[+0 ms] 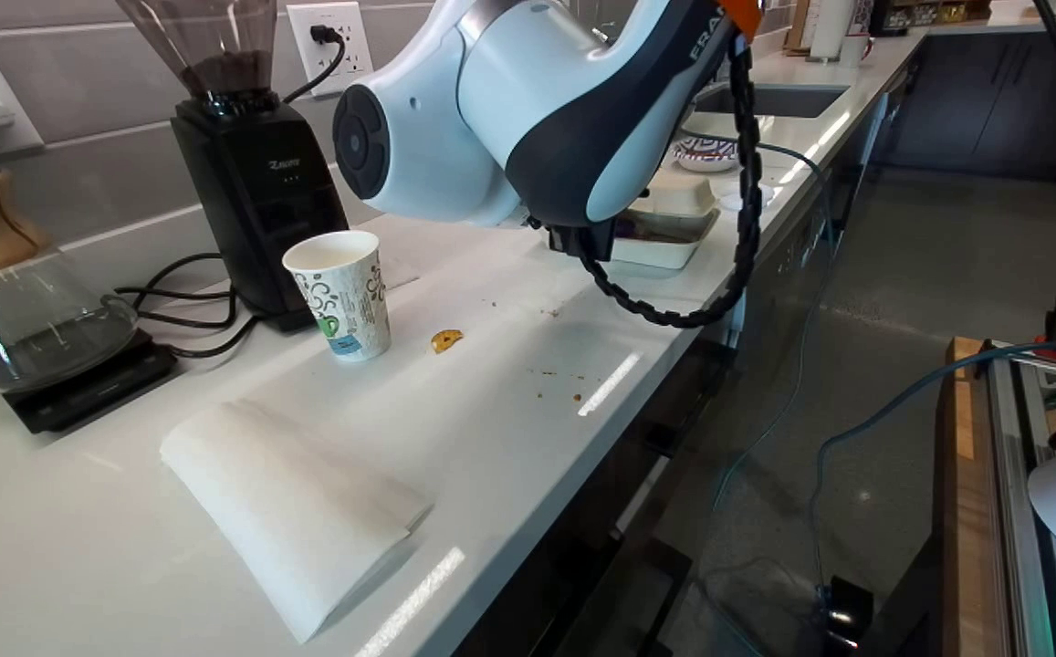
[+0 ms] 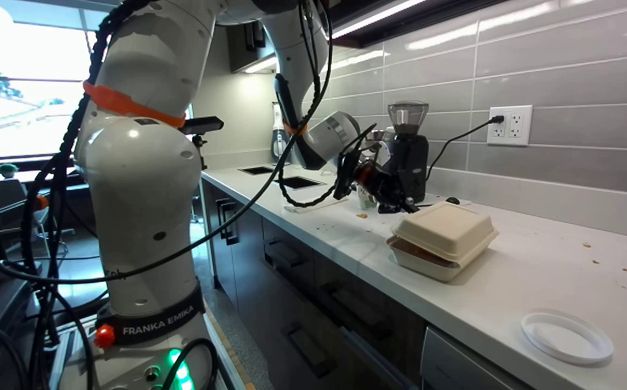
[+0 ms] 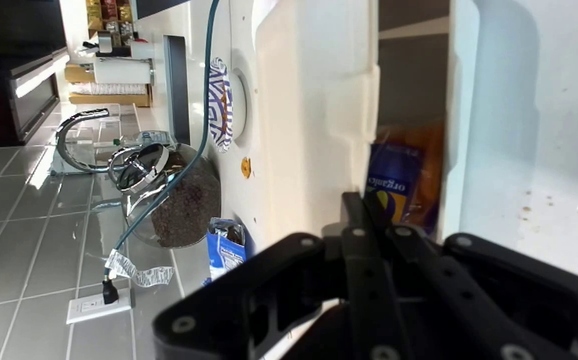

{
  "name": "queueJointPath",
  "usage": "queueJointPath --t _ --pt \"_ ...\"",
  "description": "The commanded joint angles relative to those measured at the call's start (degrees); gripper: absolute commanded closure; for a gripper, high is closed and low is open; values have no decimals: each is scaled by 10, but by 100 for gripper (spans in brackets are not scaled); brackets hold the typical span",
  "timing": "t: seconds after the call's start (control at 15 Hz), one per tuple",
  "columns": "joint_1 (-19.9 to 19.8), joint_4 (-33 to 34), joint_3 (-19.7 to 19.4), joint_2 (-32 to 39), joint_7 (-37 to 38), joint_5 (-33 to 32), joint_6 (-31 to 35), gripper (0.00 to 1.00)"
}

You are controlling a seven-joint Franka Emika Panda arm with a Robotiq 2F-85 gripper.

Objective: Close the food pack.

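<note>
Find the food pack (image 2: 443, 235) on the worktop (image 2: 530, 271), well apart from the grinder (image 1: 258, 196), with the end effector (image 3: 365, 205) near it, on the side facing the grinder. In the wrist view, see the fingers (image 3: 354, 220) in a narrow stance, side by side, with nothing visible between them. Near the edge of the lid (image 3: 318, 115); touching or apart, impossible to tell. Notice the lid lying over the base (image 1: 653, 254) but not seated: on the side toward the grinder, a clear gap, with blue and orange packaging (image 3: 393, 175) showing inside. Judge the step in hand as the last part of closing, with mostly the pressing down left to do. For doing it well, use the fingers together, like one blunt tool, and go above the lid before any push; never into the gap, because of the risk of lifting the lid or of catching the packaging. Check first the fit of lid on base. Then press gently, straight down, near the edge toward the grinder, probably the free edge. Avoid any push away from the grinder, probably enough to slide the food pack along the worktop. In case of springing back, press at each corner on the grinder side. When backing off, mind the paper cup (image 1: 340, 297), near the grinder.
</note>
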Motion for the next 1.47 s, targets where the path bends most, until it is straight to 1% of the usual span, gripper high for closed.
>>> queueJointPath --t 0.0,0.4,0.53,0.67,0.73,0.87,0.93,1.0,1.07,1.2,1.27,1.4 --pt "3 -4 -2 5 2 13 16 99" --pt "3 -3 -1 15 0 15 20 99" --pt "2 -4 0 16 -3 17 26 71" --pt "1 -5 0 13 -5 20 38 58" --pt "1 -6 0 12 -6 23 46 49" --pt "1 -7 0 8 -6 23 53 43" --pt "0 -8 0 5 -6 24 56 44" --pt "-1 -8 0 2 -8 25 61 42" --pt "-2 -8 0 1 -10 25 65 46" --pt "-5 -7 -2 0 -13 27 73 49" --pt "-7 -7 -2 -2 -16 29 79 47" --pt "-11 -6 -5 -7 -19 32 89 50"
